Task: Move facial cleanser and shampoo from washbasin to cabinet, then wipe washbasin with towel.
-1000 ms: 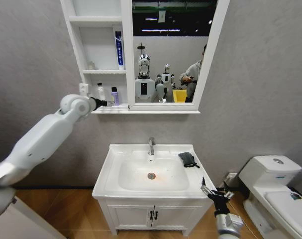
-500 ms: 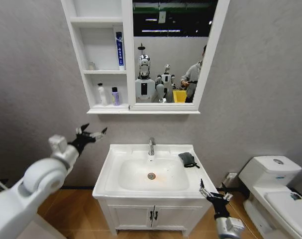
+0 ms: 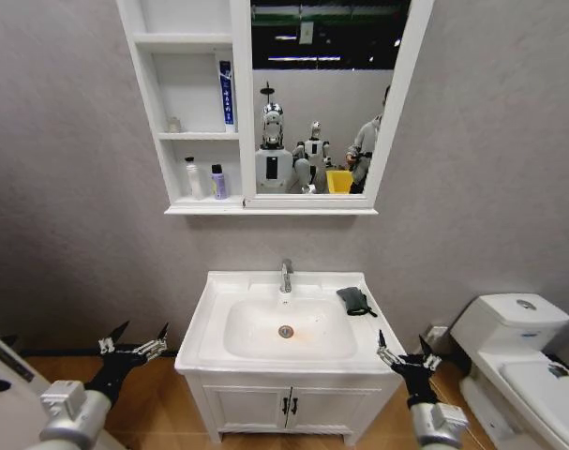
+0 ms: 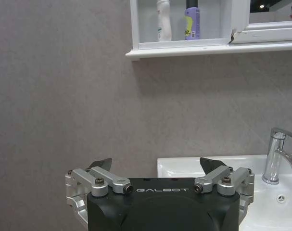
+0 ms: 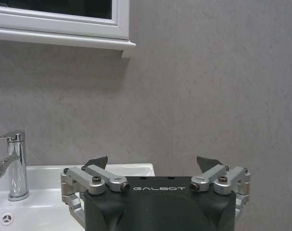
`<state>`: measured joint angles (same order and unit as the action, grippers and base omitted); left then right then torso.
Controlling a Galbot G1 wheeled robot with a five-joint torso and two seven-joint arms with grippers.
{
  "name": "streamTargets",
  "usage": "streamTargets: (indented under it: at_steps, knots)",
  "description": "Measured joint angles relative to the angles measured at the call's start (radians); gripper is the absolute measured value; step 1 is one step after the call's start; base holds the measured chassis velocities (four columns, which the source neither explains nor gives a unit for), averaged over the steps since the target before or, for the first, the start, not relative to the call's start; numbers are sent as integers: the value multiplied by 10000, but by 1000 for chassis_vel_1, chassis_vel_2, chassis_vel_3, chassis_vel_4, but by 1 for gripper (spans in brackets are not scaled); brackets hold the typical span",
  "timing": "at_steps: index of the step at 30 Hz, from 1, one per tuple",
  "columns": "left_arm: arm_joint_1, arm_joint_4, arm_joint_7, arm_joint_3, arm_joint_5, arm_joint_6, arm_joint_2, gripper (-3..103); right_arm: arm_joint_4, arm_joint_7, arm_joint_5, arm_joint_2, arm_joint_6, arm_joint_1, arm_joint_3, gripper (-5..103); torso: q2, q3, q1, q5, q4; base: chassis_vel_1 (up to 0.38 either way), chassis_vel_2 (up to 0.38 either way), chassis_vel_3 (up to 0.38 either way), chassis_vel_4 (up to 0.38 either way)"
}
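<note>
Dark towel, folds unclear, on washbasin rim.

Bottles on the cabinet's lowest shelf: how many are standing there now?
2, side by side: a white bottle on the left and a purple bottle with a dark cap on the right, nearer the mirror. Nothing seems hidden behind them.

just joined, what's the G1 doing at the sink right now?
Nothing is held at the moment. The left claw hangs open, low beside the washbasin; the right claw is open at its front right corner. Two bottles, a white one and a purple one, stand on the cabinet's lowest shelf. The dark towel lies untouched on the basin's right rim, so wiping hasn't started.
</note>
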<state>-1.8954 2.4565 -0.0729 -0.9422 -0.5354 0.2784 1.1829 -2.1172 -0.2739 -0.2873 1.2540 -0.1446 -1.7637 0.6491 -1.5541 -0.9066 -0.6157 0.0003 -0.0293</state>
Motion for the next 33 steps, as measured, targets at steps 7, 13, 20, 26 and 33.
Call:
streamTargets:
  at_steps: [7,13,20,26,33]
  knots:
    - [-258,305,31,270,424,71,891,100,168,34,-427,-417,264,383,-99,100,1,0,0,1,3,0,0,0,0]
    - [-242,308,34,314,433,86,897,100,602,-237,-1599,-1515,1019,1394,-140,100,1,0,0,-1,1,0,0,0,0]
    - [-210,284,29,336,408,97,857,100,2705,-491,-3657,-3265,2412,4354,-909,100,2,-2,-2,-1,1,0,0,0,0]
    - [-197,271,25,343,390,102,841,100,5176,-803,-4946,-3396,3313,7478,-2833,100,2,-3,-2,-3,5,0,0,0,0]
    - [-189,265,23,349,379,105,828,100,7108,-813,-5215,-2969,3971,9422,-4536,100,3,-3,-3,-1,1,0,0,0,0]
